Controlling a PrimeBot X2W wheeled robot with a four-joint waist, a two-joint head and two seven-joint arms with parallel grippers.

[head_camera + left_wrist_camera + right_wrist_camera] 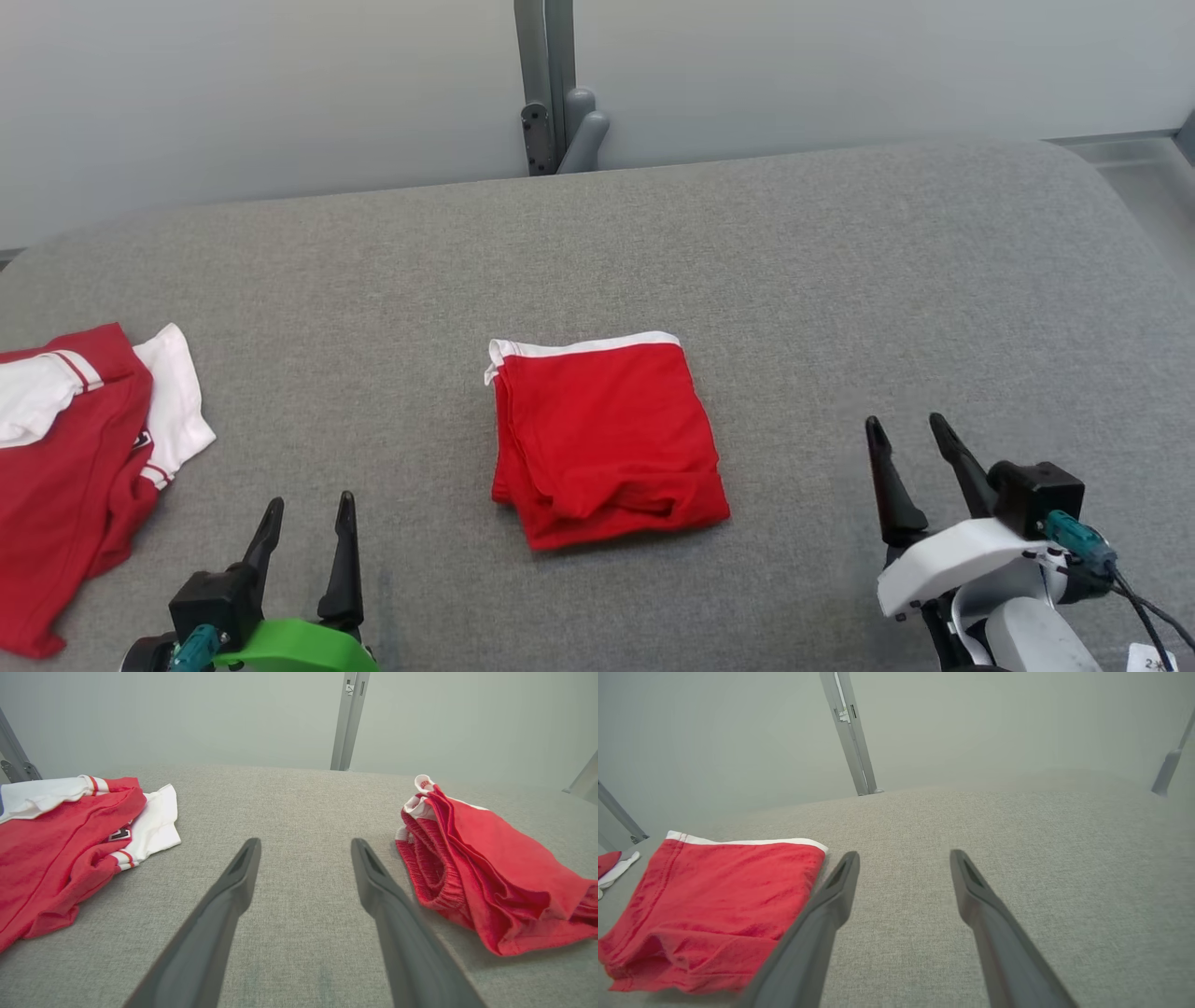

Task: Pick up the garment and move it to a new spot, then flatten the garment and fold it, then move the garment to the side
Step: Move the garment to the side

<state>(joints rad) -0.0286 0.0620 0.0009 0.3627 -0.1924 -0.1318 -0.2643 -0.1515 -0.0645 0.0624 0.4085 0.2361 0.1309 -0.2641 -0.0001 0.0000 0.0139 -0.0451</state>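
The garment [605, 437] is red with a white band along its far edge, folded into a compact square at the middle of the grey padded table [840, 280]. It shows at the right of the left wrist view as the garment [486, 872] and at the left of the right wrist view as the garment [714, 910]. My left gripper [310, 509] stands open at the lower left, apart from it, fingers empty. My right gripper [907, 427] stands open at the lower right, also apart and empty. Both pairs of fingers, left gripper [306, 847] and right gripper [903, 858], hover over bare fabric.
A second red and white garment [75, 448] lies crumpled at the table's left edge, also seen as the crumpled garment [70, 844]. A grey post [551, 84] rises behind the table's far edge against a pale wall. The table's right side rounds off at the far corner.
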